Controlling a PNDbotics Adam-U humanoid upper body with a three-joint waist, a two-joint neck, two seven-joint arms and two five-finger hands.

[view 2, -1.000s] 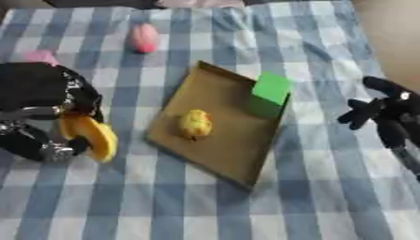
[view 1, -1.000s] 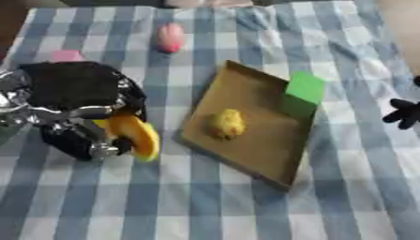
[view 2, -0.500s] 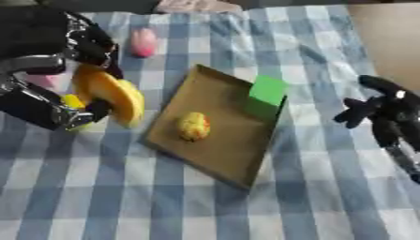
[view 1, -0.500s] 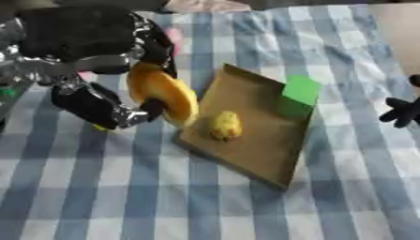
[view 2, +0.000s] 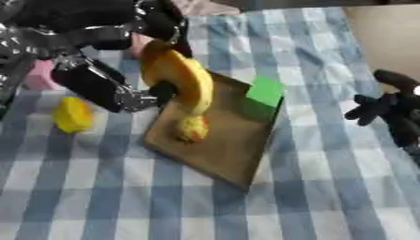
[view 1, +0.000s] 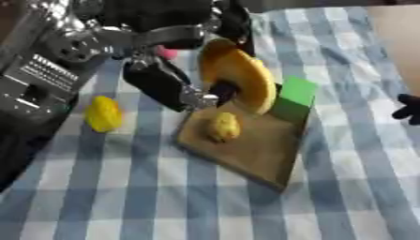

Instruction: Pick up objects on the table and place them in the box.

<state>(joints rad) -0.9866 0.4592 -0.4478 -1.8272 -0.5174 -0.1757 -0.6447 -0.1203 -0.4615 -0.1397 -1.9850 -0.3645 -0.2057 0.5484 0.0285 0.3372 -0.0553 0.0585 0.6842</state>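
Even, soft daylight-like light fills both views, with no hard glare. Everything is slightly blurred; the black and silver left hand point(view 1: 156, 56) smears most. A soft shadow lies under the flat brown cardboard box point(view 1: 254, 150) along its near edge. The blue-and-white checked cloth point(view 1: 164, 201) looks bright and a little washed out.

The box point(view 1: 254, 150) lies mid-table on the checked cloth point(view 1: 123, 197). Inside it, a small lumpy thing point(view 1: 222, 127) sits near the left wall and a block point(view 1: 293, 97) stands in the far right corner. The left hand point(view 1: 176, 86) holds a round piece of bread above the box's far left edge. A small fruit point(view 1: 103, 113) lies on the cloth left of the box. The right hand point(view 2: 390, 110) hangs well right of the box.
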